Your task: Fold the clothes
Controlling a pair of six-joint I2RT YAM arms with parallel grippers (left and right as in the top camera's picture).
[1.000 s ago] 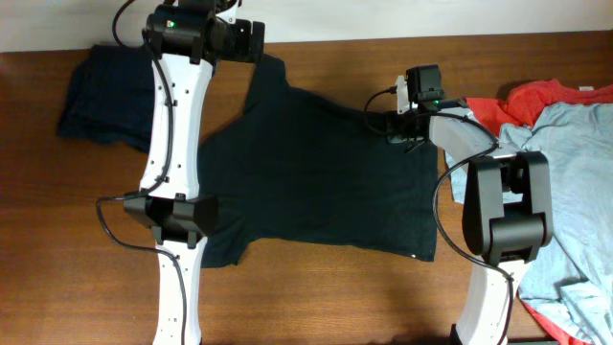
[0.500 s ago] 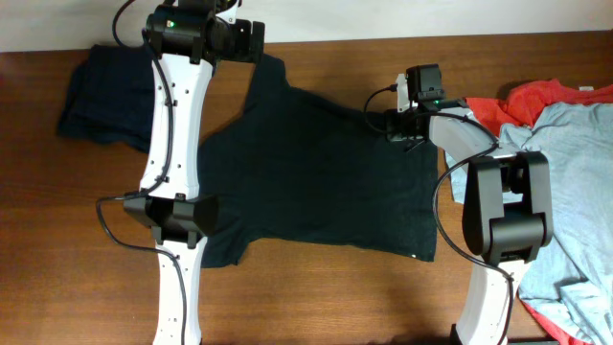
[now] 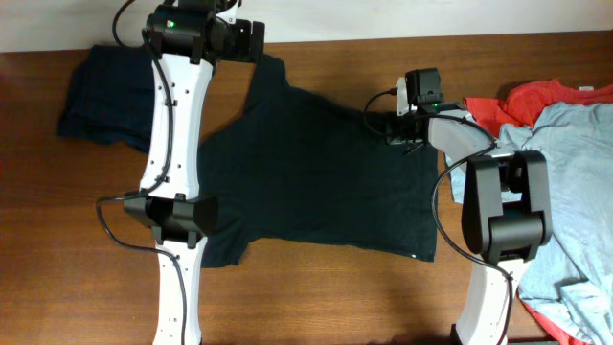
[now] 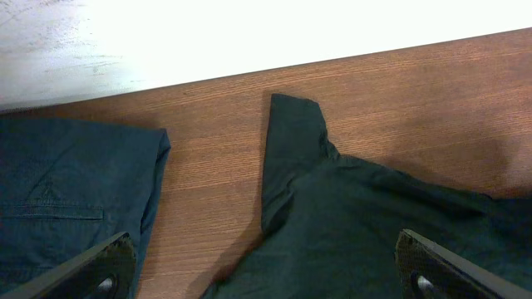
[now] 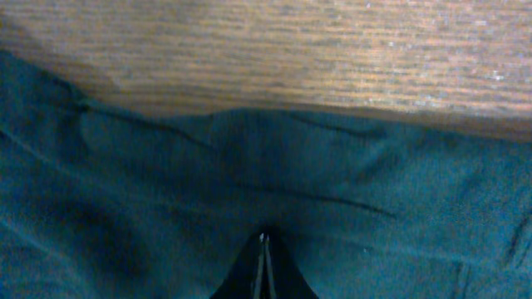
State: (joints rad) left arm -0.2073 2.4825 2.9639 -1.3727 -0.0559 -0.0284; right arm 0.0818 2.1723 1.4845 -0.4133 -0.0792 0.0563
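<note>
- One black T-shirt [image 3: 316,172] lies spread flat in the middle of the wooden surface [image 3: 316,297], with a small white label [image 3: 414,256] at its near right corner.
- Three other garments lie around it. A folded dark navy garment [image 3: 101,91] is at the far left. A red-orange shirt [image 3: 541,99] and a light blue-grey shirt [image 3: 575,182] are heaped together at the right edge.
- That makes four garments in all, two arms and two tools.
- The left arm [image 3: 172,125] lies along the black shirt's left side, between it and the navy garment, and hides part of that sleeve.
- The right arm [image 3: 503,206] stands beside the shirt's right edge, in front of the heap.
- The left tool [image 4: 262,253] hangs released and spread wide above the far sleeve, grasping nothing.
- The right tool [image 5: 263,249] is clenched, its empty tips close to the black cloth near the shirt's far edge.
</note>
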